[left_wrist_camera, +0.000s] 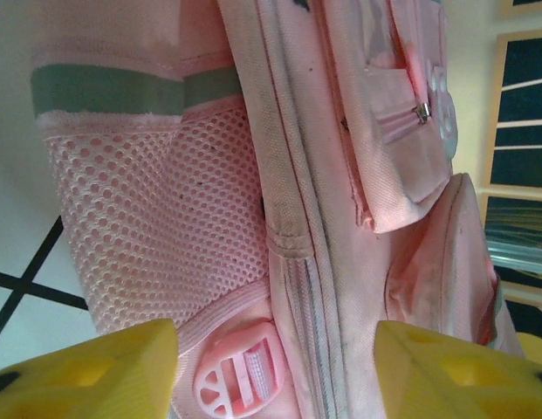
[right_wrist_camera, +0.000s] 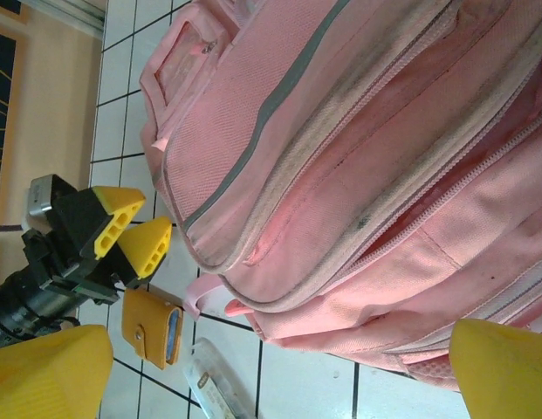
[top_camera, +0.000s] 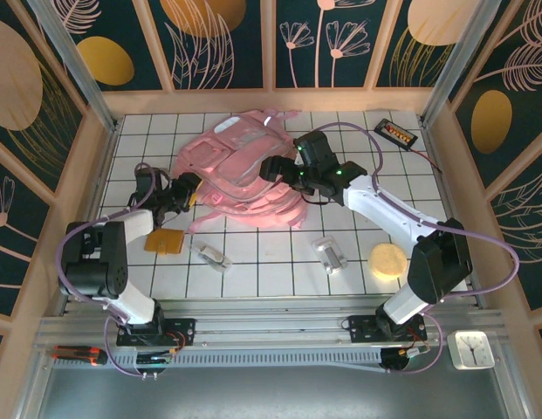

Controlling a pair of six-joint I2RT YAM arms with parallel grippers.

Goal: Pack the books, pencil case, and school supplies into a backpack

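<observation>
The large pink backpack (top_camera: 236, 166) lies flat at the back middle of the tiled table. My left gripper (top_camera: 187, 188) stands open at its left edge, yellow fingers either side of a pink strap buckle (left_wrist_camera: 234, 374) and the zip seam of the backpack (left_wrist_camera: 323, 175). My right gripper (top_camera: 273, 168) hangs open over the backpack's (right_wrist_camera: 358, 148) right side, holding nothing. The orange-brown notebook (top_camera: 164, 242) lies near the left gripper (right_wrist_camera: 131, 234), also visible as the pad (right_wrist_camera: 150, 327). Two clear plastic cases (top_camera: 209, 255) (top_camera: 330, 253) lie in front. The notebook and a pencil case are in view.
A black slab with an orange label (top_camera: 396, 133) lies at the back right. A round pale yellow object (top_camera: 388, 259) sits at the front right. Wooden walls (top_camera: 92, 175) enclose the table. A small clock (top_camera: 471, 349) rests on the front rail.
</observation>
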